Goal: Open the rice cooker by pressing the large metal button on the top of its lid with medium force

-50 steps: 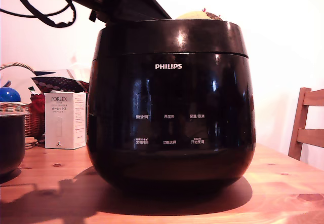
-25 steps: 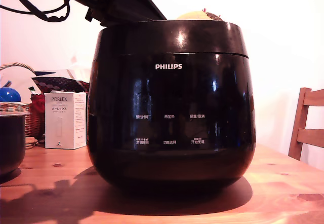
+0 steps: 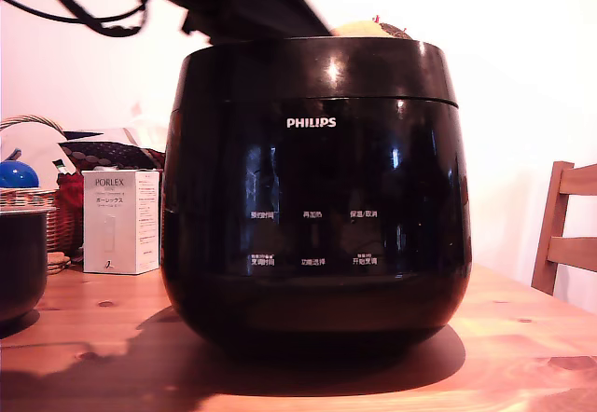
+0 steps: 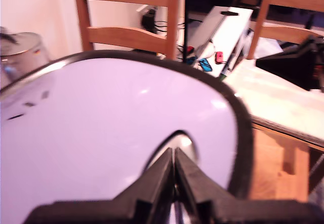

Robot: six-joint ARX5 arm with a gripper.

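Note:
The rice cooker [image 3: 312, 188], glossy black with a white PHILIPS logo, fills the middle of the exterior view on a wooden table [image 3: 522, 337]. Its lid [image 3: 317, 67] is down and closed. My black arm [image 3: 247, 2] reaches in from the exterior view's upper left and ends above the lid, where the rim hides the fingertips. In the wrist view the lid [image 4: 101, 133] shines pale with reflected light. My gripper [image 4: 173, 155] is shut with nothing in it, its black tips together at the edge of the metal button [image 4: 186, 145], which they partly cover.
A white PORLEX box [image 3: 119, 221], a wicker basket [image 3: 42, 212] with a blue ball [image 3: 17, 173] and a dark pot [image 3: 19, 263] stand on the exterior view's left. A wooden chair [image 3: 564, 230] is at its right. The wrist view shows another chair [image 4: 126, 11] beyond the cooker.
The arm has slid toward the exterior view's right, further over the lid. The lid has stayed closed and the cooker has not moved.

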